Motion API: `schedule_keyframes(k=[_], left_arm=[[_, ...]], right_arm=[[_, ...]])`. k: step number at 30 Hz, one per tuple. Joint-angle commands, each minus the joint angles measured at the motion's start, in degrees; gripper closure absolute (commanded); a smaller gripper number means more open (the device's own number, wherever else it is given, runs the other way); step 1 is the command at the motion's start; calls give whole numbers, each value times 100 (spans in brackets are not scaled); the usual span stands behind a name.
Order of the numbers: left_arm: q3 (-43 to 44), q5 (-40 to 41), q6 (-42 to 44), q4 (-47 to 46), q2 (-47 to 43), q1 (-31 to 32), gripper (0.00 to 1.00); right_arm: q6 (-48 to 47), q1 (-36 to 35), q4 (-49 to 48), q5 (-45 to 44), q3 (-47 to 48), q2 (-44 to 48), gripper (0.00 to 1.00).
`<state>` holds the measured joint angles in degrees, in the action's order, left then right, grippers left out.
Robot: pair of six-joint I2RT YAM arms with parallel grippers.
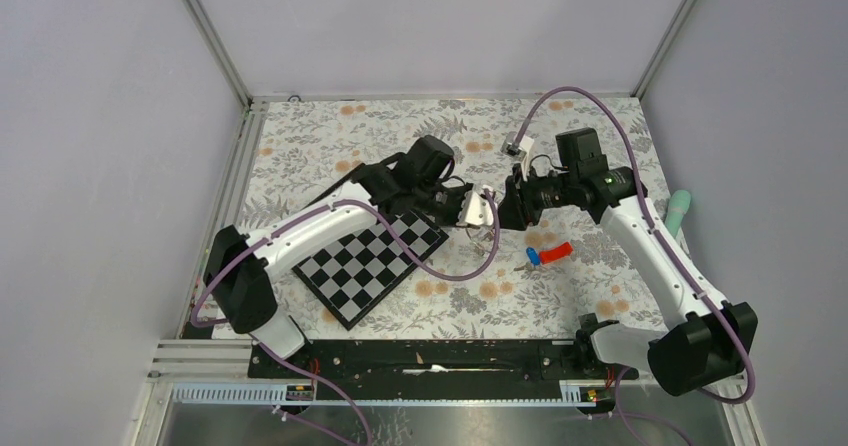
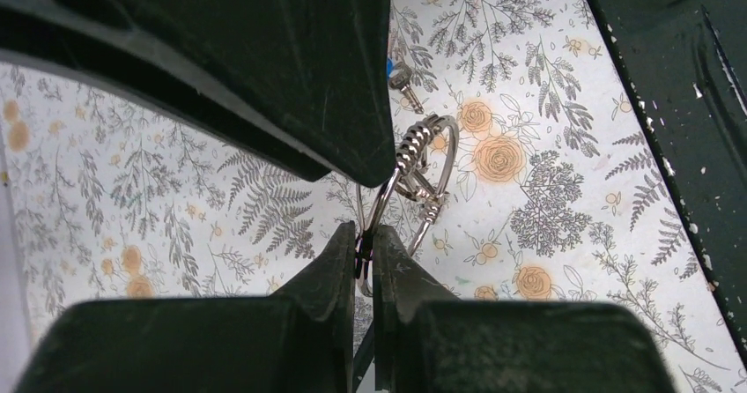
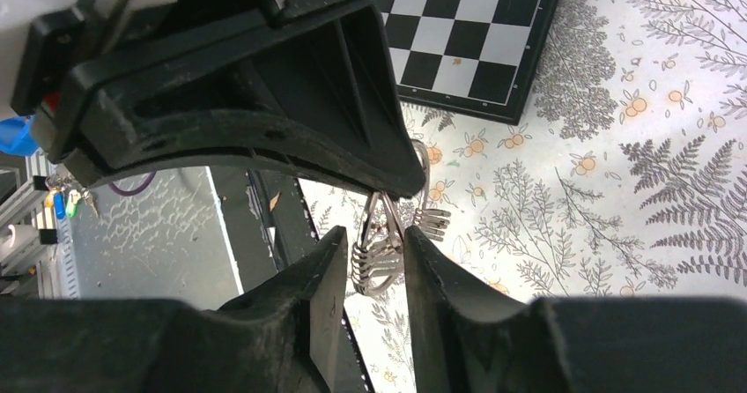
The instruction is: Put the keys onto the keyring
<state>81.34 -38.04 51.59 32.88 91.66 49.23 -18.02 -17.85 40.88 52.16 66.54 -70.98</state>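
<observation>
Left wrist: my left claw (image 2: 364, 234) is pinching the keyring (image 2: 411, 152) by its wire, ring sticking out ahead. Right claw (image 3: 374, 239) is straddling the same ring, jaws narrowly parted. Blue key (image 1: 533, 257) is lying below, nearer my right arm.

Floral table (image 1: 520, 311) carries chessboard (image 1: 372, 256) and blue-capped key (image 1: 533, 257).

Left gripper (image 2: 365, 243) pinched shut, right gripper (image 3: 374, 241) facing it, seemingly parted
</observation>
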Motion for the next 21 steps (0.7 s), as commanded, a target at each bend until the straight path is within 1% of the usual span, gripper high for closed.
schedule_keyframes(k=[1, 4, 8, 16, 21], left_arm=[[-131, 117, -673, -751, -380, -75, 100], [-215, 58, -891, -955, -428, -144, 100], [-293, -70, -896, -977, -480, -160, 100], [-439, 16, -721, -1021, -487, -160, 100], [-496, 237, -603, -1096, -504, -161, 100]], right_arm=[[329, 158, -383, 189, -284, 212, 62], [518, 259, -648, 174, -538, 293, 60], [699, 357, -887, 169, -694, 352, 60], [732, 515, -896, 576, -558, 351, 62], [593, 595, -733, 507, -337, 412, 60]])
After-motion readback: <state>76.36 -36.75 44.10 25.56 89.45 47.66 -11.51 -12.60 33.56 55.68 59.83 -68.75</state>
